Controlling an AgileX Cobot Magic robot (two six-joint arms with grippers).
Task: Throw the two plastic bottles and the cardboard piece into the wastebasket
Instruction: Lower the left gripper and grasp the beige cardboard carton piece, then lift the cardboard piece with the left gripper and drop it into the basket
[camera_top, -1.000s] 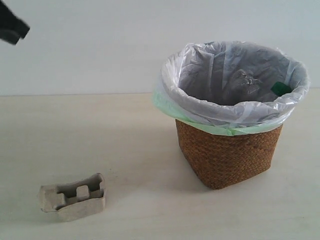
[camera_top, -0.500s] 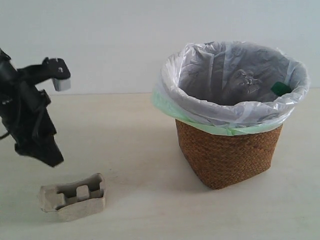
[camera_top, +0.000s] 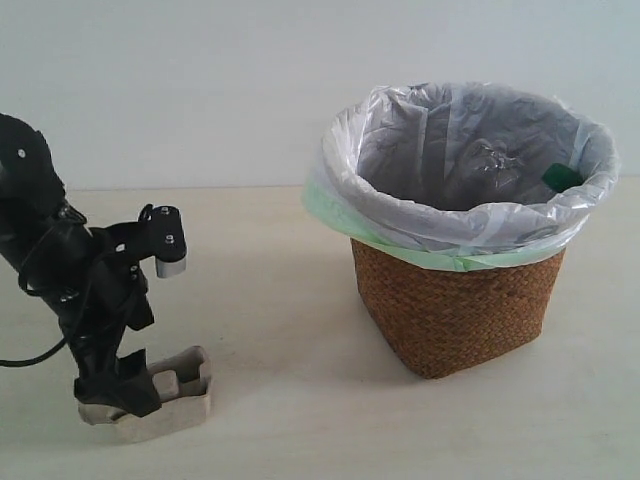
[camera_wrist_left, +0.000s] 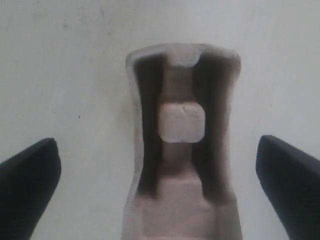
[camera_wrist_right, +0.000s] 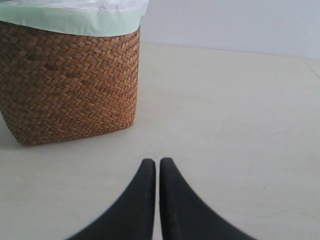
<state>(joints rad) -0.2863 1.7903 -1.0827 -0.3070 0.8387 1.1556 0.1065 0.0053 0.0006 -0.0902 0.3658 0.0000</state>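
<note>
The grey-beige cardboard piece (camera_top: 170, 400) lies on the table at the front left. My left gripper (camera_top: 118, 390) has come down over it and stands open. In the left wrist view its black fingers (camera_wrist_left: 27, 185) sit wide on either side of the cardboard piece (camera_wrist_left: 182, 150), apart from it. The wicker wastebasket (camera_top: 455, 310) stands at the right, and inside it shows a clear bottle (camera_top: 497, 160) with a green cap (camera_top: 562, 177). The red-label bottle is hidden. My right gripper (camera_wrist_right: 158, 162) is shut on nothing, low over the table beside the wastebasket (camera_wrist_right: 70, 85).
The pale table (camera_top: 280, 300) stretches between the cardboard piece and the basket, with a plain wall behind. The basket's white and green bag liner (camera_top: 340, 210) overhangs the rim. The left arm's cable trails off at the left edge.
The left arm came in from the upper left and dropped down until its open gripper straddles the cardboard piece. Basket and cardboard have not moved.
</note>
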